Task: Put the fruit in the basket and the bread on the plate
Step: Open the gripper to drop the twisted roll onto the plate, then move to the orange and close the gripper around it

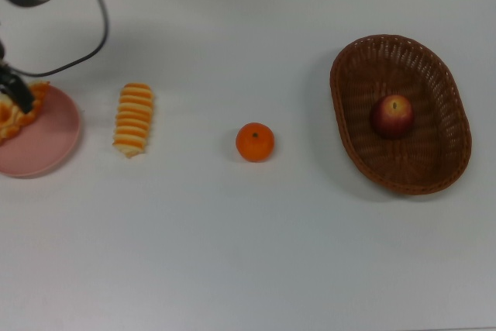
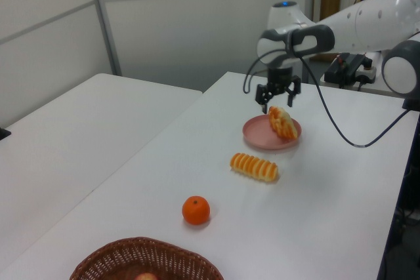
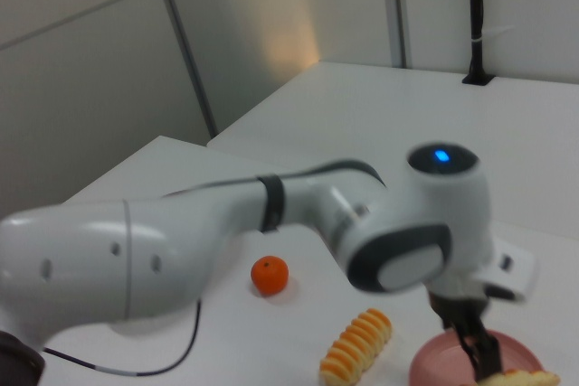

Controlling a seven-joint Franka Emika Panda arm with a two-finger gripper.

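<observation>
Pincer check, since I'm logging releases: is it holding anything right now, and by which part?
Nothing. The pincer is open just above the braided roll, which lies on the pink plate.

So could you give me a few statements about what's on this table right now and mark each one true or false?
1. The dark red apple lies inside the oval brown wicker basket. True.
2. The bright orange tangerine is in the basket too. False: it sits on the bare white table, between the basket and the striped roll.
3. The golden-brown braided roll rests on the round pink plate. True.
4. The orange-and-cream striped roll is on the plate. False: it lies on the table beside the plate.
5. The robot's gripper is clamped on the tangerine. False: it is open above the plate, holding nothing.
</observation>
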